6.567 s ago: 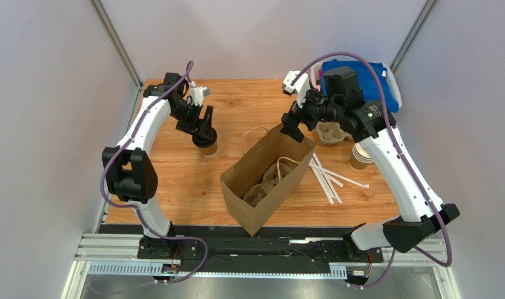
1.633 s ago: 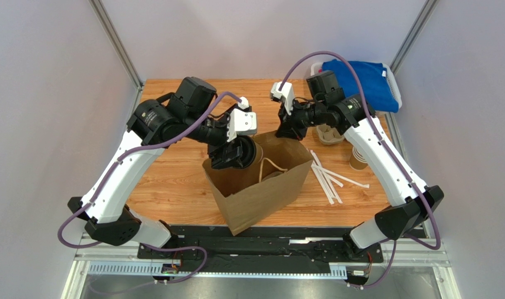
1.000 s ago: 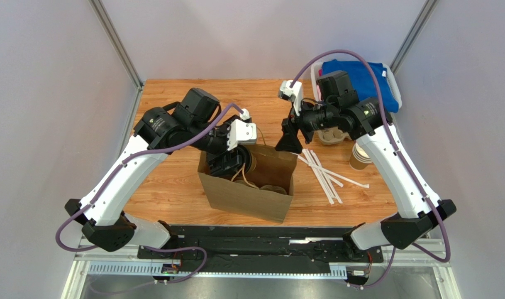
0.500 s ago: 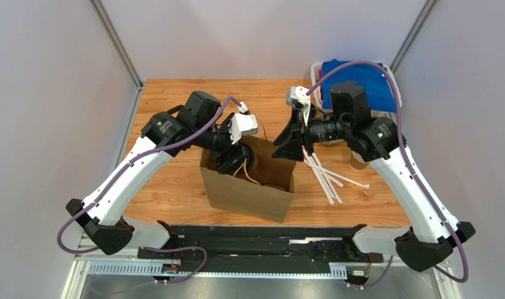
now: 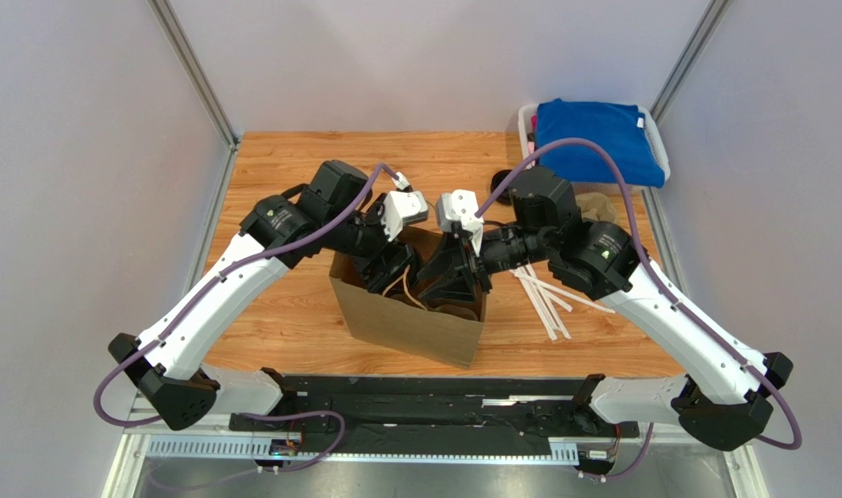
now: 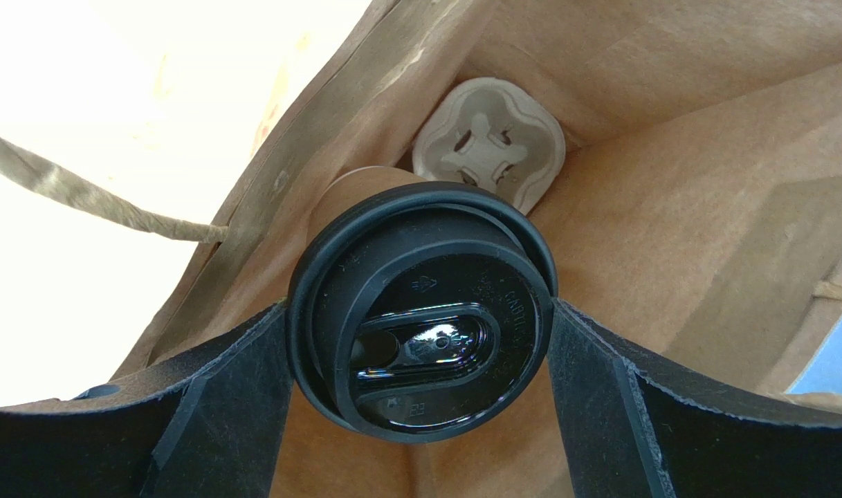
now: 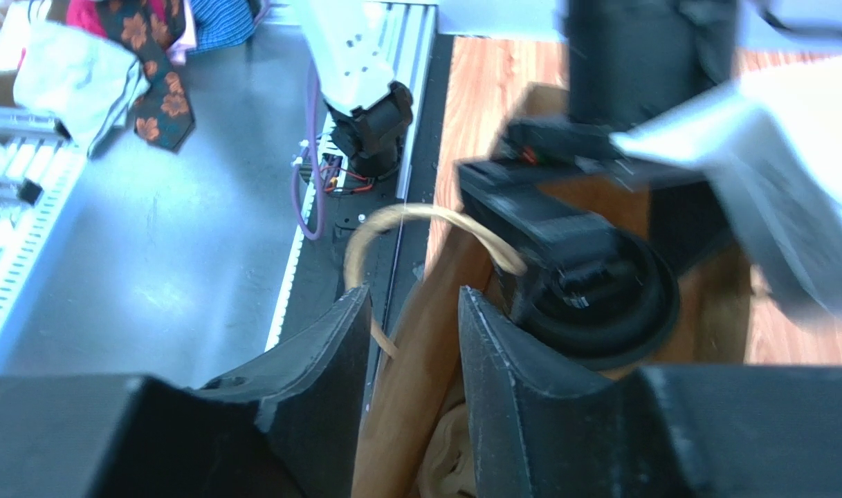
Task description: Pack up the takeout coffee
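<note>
Left wrist: takeout coffee (image 6: pixel 423 311) points lid-first at camera, base into bag (image 6: pixel 654 239).

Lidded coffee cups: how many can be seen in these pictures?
1. The lidded cup is inside the paper bag, gripped by the left end effector. Others may be hidden behind the arms.
</note>
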{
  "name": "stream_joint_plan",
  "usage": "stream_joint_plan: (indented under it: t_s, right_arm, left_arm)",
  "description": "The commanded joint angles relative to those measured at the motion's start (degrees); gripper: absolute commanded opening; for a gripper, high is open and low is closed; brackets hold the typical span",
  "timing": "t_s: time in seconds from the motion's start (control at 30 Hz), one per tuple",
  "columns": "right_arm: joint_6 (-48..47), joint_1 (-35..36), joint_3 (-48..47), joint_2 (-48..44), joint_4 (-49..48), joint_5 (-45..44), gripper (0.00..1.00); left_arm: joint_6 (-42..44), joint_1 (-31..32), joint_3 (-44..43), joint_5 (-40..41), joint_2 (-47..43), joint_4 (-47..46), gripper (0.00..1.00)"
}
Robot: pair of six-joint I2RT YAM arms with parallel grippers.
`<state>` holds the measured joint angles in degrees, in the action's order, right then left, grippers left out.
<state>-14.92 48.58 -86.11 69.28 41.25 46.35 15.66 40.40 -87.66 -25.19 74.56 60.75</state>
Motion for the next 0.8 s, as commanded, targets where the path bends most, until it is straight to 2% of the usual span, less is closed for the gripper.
stream_joint_plan:
  t_s: [0.0,0.17,0.37,0.57,0.77]
  right_arm:
    - [-8.5,4.2,-2.8,0.0,0.2,-1.9,0.4]
    - [-16.4,8.1,-5.8,1.6,5.8,-3.5,0.37]
    - [-27.7,15.7,-6.7,2.2,12.5,-10.0,0.35]
    - [-34.7,20.8,-4.1,3.1,17.2,-15.6,0.32]
    - [-40.0,25.0,-0.2,3.0,18.4,-23.5,0.34]
  left_arm:
    - [-3.1,-0.3,0.7,0.7,-1.4,-2.4,0.16]
    - [-4.3,-0.6,1.3,0.7,-0.7,-2.3,0.16]
    - [-6.2,-0.6,2.1,1.7,-0.5,-2.7,0.15]
    - [-7.0,-0.6,4.1,2.3,-1.0,-3.4,0.15]
    - [-4.9,-0.6,6.2,2.5,-2.1,-3.4,0.14]
